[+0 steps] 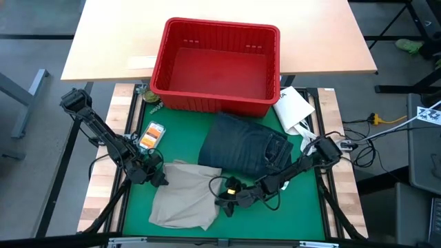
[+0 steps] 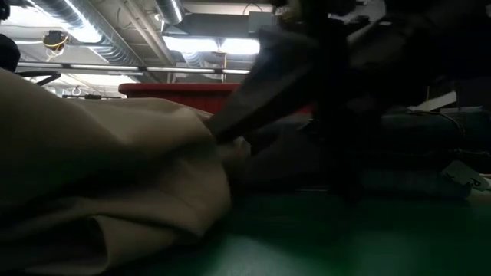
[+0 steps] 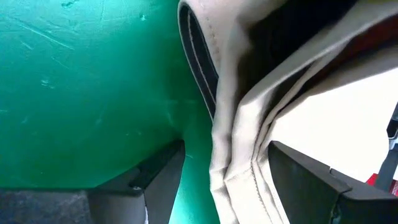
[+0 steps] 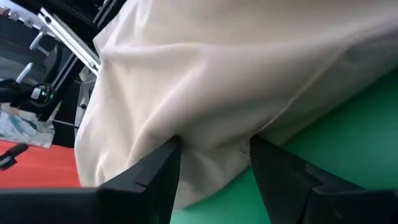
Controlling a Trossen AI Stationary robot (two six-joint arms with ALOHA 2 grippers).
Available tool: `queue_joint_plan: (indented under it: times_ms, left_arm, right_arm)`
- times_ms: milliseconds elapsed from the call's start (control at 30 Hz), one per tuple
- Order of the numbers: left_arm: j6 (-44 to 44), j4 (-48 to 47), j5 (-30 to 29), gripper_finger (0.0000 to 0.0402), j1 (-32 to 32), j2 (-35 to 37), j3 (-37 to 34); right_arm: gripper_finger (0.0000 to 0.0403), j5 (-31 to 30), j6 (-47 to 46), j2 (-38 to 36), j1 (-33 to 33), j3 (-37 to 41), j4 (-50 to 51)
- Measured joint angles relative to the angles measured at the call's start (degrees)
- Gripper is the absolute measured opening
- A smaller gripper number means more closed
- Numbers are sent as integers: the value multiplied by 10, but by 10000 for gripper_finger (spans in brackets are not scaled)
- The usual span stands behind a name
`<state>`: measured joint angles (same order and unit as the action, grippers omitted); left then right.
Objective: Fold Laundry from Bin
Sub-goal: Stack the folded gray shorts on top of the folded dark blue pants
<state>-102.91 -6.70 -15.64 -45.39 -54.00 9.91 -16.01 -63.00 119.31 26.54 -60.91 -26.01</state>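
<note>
The tan khaki trousers (image 1: 182,194) lie crumpled on the green mat, near the front. The dark blue jeans (image 1: 244,148) lie folded behind them, in front of the red bin (image 1: 220,26). My left gripper (image 1: 160,178) is open at the trousers' left edge. A stitched hem (image 3: 239,155) runs between its fingers, with a gap only on the left. My right gripper (image 1: 222,201) is open at the trousers' right edge, and a fold of tan cloth (image 4: 211,158) sits between its fingertips. In the low view the trousers (image 2: 100,176) fill the left foreground. My right gripper comes slanting down from the table's right at a fold on the trousers' right edge (image 4: 214,163). One open finger (image 4: 158,174) stands on each side of the fold. Whether they touch the cloth I cannot tell. The trousers lie on the mat.
A white flat packet (image 1: 293,107) lies right of the bin. An orange-labelled item (image 1: 151,134) lies on the mat's left side, beside small things at the bin's left corner. Bare green mat (image 1: 289,207) shows at the front right. The wooden table (image 1: 110,41) carries the bin's far half.
</note>
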Motion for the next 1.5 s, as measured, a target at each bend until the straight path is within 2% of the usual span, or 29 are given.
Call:
queue_joint_plan:
  times_ms: [267, 433, 533, 733, 767, 933, 1067, 1267, 1500]
  left_arm:
    - [0, 2, -1, 233, 0, 0, 0]
    - [0, 3, 0, 231, 0, 0, 0]
    - [0, 3, 1, 215, 0, 0, 0]
    - [0, 3, 6, 152, 0, 0, -1]
    - [0, 3, 8, 139, -1, 0, -1]
    - [6, 12, 12, 68, 0, 0, -1]
    - [40, 60, 18, 17, 0, 0, -1]
    - [67, 81, 16, 19, 0, 0, 16]
    - [127, 82, 0, 16, 0, 0, 63]
  right_arm:
    - [195, -11, 8, 39, -13, -55, 5]
    - [182, -13, 55, 57, -25, -85, 9]
    - [145, -11, 81, 61, -30, -93, 11]
    - [23, -8, 110, 62, -31, -94, 12]
    - [12, -8, 113, 62, -31, -94, 12]
    - [15, -8, 156, 62, -30, -94, 3]
    - [6, 2, 190, 61, -30, -95, -12]
    - [4, 9, 221, 48, -29, -95, -10]
    - [2, 3, 294, -5, -29, -95, -3]
